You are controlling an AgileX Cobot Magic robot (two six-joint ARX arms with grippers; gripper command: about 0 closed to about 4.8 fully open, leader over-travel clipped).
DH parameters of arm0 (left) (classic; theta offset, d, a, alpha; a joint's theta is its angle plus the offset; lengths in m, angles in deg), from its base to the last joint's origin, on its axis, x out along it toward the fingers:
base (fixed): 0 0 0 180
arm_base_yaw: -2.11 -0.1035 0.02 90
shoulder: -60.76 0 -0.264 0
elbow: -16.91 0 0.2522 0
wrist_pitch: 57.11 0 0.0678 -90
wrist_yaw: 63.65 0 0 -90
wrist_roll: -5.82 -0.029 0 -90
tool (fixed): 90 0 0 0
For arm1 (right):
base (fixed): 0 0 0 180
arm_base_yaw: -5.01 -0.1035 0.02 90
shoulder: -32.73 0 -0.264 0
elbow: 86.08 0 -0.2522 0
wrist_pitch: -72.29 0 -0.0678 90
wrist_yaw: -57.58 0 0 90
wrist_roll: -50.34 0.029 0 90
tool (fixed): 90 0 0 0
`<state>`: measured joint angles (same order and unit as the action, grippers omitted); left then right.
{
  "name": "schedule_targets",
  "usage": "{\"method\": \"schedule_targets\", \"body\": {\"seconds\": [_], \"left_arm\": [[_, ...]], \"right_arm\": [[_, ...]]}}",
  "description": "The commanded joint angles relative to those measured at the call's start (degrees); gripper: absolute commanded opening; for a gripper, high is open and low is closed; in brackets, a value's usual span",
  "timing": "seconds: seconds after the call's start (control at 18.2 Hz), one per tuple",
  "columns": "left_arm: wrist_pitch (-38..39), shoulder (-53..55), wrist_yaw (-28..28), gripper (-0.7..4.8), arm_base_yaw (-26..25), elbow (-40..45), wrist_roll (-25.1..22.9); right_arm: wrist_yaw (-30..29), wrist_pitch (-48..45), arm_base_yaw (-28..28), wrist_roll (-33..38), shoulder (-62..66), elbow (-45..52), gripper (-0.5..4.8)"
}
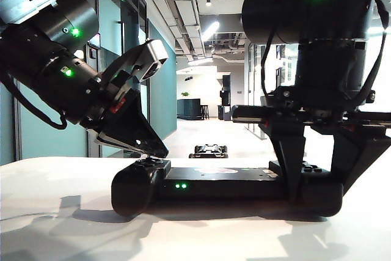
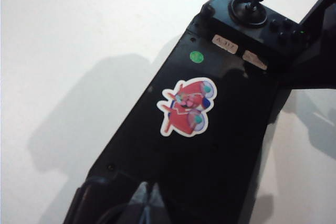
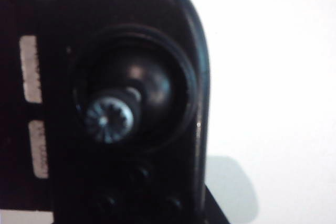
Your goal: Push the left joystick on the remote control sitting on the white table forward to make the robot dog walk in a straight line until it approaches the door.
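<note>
- The remote control (image 1: pixel 223 183) lies on the white worktop (image 1: pixel 55 218), its long axis running 9 to 3 o'clock across the exterior view.
- The left gripper (image 1: pixel 153 149) points down at 5 o'clock onto the controller's left end, its fingers drawn together to a tip; the left joystick is hidden beneath it.
- The right gripper (image 1: pixel 314 169) straddles the right end, fingers spread either side, apparently bracing the body.
- The robot dog (image 1: pixel 211 150) sits on the corridor floor at 12 o'clock, beyond the controller, well short of any door.
- Likely next: the left arm, farther off, nudges forward.
</note>
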<state>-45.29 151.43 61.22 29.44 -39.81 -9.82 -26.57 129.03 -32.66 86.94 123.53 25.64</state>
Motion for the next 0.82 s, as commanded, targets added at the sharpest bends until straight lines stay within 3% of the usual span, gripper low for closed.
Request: {"method": "schedule_targets", "body": {"seconds": [0.05,0.82], "left_arm": [[-1.64,-0.13,-0.37,-0.05,-0.04,-0.02,-0.02],[-1.64,-0.13,-1.11,-0.05,-0.04,-0.02,0.00]], "right_arm": [[-0.85,0.46,-0.04,-0.68,-0.04,0.02,1.66],[-0.83,0.48,-0.04,-0.68,-0.04,0.02,1.66]]}}
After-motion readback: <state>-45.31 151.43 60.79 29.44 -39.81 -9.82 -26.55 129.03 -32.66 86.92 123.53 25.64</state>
